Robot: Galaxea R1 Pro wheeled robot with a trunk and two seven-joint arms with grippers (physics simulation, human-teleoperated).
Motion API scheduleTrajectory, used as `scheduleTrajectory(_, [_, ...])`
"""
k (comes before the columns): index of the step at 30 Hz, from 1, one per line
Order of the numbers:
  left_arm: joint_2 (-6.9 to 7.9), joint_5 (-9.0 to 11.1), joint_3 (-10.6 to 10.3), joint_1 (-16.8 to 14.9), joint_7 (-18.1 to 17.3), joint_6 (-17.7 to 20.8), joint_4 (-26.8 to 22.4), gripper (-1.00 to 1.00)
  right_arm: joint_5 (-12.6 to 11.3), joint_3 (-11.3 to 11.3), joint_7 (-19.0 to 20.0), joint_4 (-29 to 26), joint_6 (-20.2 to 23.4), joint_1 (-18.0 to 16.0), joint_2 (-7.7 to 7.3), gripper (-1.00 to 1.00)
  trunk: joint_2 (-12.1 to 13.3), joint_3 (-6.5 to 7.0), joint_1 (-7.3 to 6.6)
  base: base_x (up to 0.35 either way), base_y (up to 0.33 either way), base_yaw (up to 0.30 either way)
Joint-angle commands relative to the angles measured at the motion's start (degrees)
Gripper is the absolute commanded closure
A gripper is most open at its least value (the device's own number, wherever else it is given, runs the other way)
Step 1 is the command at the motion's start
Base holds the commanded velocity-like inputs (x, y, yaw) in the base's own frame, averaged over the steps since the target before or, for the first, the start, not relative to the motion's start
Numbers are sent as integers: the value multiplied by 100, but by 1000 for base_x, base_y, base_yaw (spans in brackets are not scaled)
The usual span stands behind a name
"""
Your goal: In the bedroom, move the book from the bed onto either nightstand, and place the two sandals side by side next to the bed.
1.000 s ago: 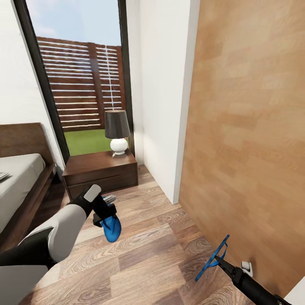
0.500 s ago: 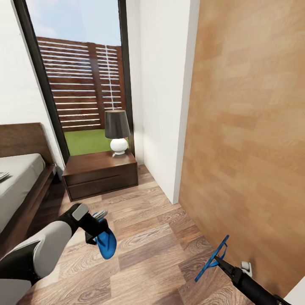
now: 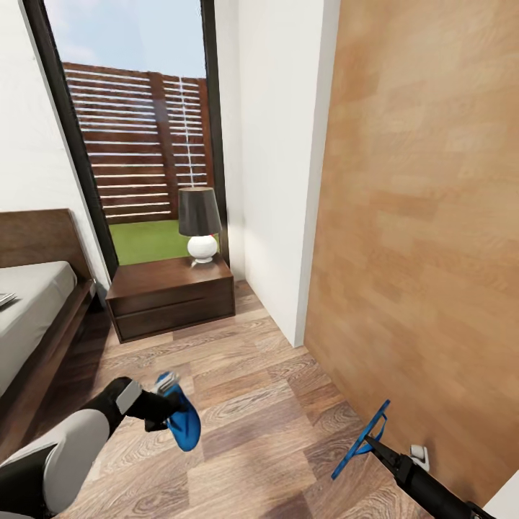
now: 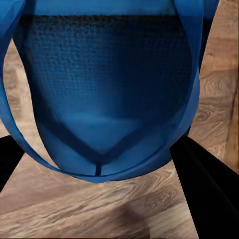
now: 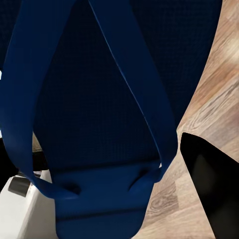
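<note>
Change: over the last second I have brought my left arm down and back toward me; its left gripper point(image 3: 164, 417) now hangs lower and closer to the wood-plank floor point(image 3: 252, 404) than it did, and the camera has not shifted.
Left gripper: clamped on the first bright blue flat flip-flop point(image 3: 184, 424), which tilts toe-down well above the boards; in the left wrist view the sole point(image 4: 107, 94) hangs between the two dark fingers point(image 4: 204, 189).
Right gripper: the right gripper point(image 3: 371, 443) pinches the second bright blue flip-flop point(image 3: 360, 438), seen edge-on and held up near the light-brown wooden door point(image 3: 425, 216); it has not moved in that second. In the right wrist view its thong straps point(image 5: 124, 74) cross the sole.
Meaning: I judge I am lowering the first sandal to set it down beside the bed; neither sandal is placed yet.
Book: a thin object at the picture's left edge on the light-grey mattress point(image 3: 29, 303) may be it; I cannot tell.
Bed: low dark-brown wooden bed frame point(image 3: 43, 346), to the left of the lowered sandal.
Room: dark-brown two-drawer nightstand point(image 3: 171, 295) carrying a white-based, dark-shaded lamp point(image 3: 200, 223), a tall dark-framed window point(image 3: 137, 144) behind, and a white wall point(image 3: 277, 144).
</note>
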Motion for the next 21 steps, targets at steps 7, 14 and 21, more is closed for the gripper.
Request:
scheduleTrajectory(7, [470, -996, -4, 425, -2739, -1011, 37, 100, -30, 1, 10, -3, 69, -2, 3, 100, -2, -5, -1, 0, 0, 0])
scheduleTrajectory(14, [608, -1079, -6, 900, -3416, -1565, 45, 100, -26, 5, 9, -7, 62, -2, 45, 100, -2, -5, -1, 0, 0, 0])
scheduleTrajectory(21, [563, -1064, 3, 1413, -3896, -2144, 46, 100, -22, 2, 1, -7, 61, -2, 81, 100, -2, -5, -1, 0, 0, 0])
